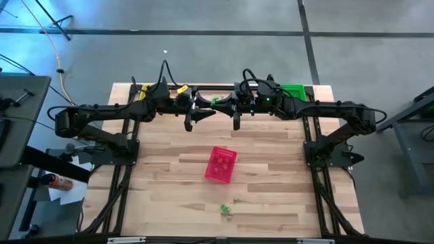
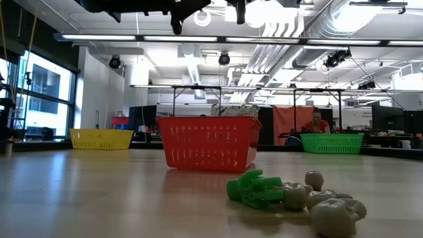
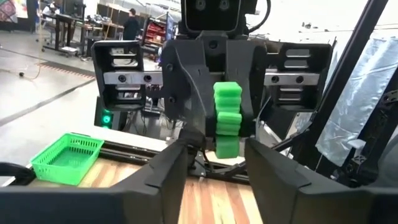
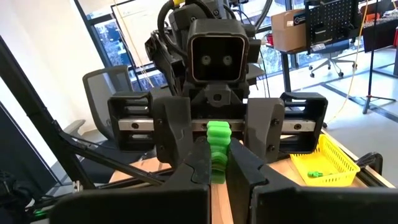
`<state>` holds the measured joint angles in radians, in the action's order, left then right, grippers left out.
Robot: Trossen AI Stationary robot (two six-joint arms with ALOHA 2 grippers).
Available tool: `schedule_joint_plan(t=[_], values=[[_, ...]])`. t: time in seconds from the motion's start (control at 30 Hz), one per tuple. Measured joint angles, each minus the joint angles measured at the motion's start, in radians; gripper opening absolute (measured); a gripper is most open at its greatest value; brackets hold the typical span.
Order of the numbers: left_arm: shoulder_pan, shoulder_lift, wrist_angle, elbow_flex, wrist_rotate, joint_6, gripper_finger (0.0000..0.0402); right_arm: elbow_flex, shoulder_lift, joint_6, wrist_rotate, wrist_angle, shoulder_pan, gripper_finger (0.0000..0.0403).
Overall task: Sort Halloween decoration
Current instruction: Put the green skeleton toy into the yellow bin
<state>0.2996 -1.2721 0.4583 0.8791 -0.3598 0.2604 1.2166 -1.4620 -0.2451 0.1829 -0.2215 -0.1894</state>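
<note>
Green trinket (image 4: 217, 151) between right gripper (image 1: 238, 124) fingers, above far table edge (image 1: 224, 86)

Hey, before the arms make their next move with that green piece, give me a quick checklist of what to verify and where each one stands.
1. right gripper shut on the green trinket: ok.
2. left gripper open, facing it: ok.
3. Trinket fully between the left fingers: cannot tell.
4. green basket at the far right corner, unobstructed: not ok, the right arm partly covers it.
5. pink basket upright mid-table, away from both arms: ok.
6. All pieces sorted: not ok, loose trinkets lie near the front edge.
</note>
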Motion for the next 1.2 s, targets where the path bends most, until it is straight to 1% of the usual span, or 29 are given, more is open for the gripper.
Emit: schedule_joint_plan(t=[0.33, 0.53, 0.6, 0.73, 0.8, 0.9, 1.07, 1.2], values=[[0.0, 0.0, 0.01, 0.0, 0.007, -0.001, 0.0074, 0.0, 0.0, -0.004, -0.001, 0.003, 0.0, 0.0005], [0.001, 0.0, 0.004, 0.0, 0.007, -0.001, 0.002, 0.0, 0.0, -0.008, -0.001, 0.009, 0.0, 0.0021], [0.004, 0.0, -0.009, 0.0, 0.007, 0.002, 0.0009, 0.0, 0.001, -0.021, -0.001, 0.013, 0.0, 0.003], [0.02, 0.002, -0.047, 0.001, 0.003, 0.015, 0.0009, -0.001, 0.008, -0.048, -0.007, 0.023, 0.0, 0.0064], [0.032, 0.01, -0.08, 0.001, 0.001, 0.015, 0.0007, -0.001, 0.023, -0.07, -0.006, 0.022, -0.008, 0.0089], [0.064, 0.035, -0.143, 0.0, 0.008, 0.005, 0.0004, -0.001, 0.064, -0.055, -0.024, 0.018, -0.019, 0.0132], [0.131, 0.135, -0.257, 0.0, 0.007, -0.026, 0.0003, 0.0, 0.137, 0.029, -0.078, 0.07, -0.052, 0.019], [0.147, 0.228, -0.31, 0.0, 0.007, -0.076, 0.0003, 0.0, 0.181, 0.04, -0.077, 0.142, -0.074, 0.0211]])
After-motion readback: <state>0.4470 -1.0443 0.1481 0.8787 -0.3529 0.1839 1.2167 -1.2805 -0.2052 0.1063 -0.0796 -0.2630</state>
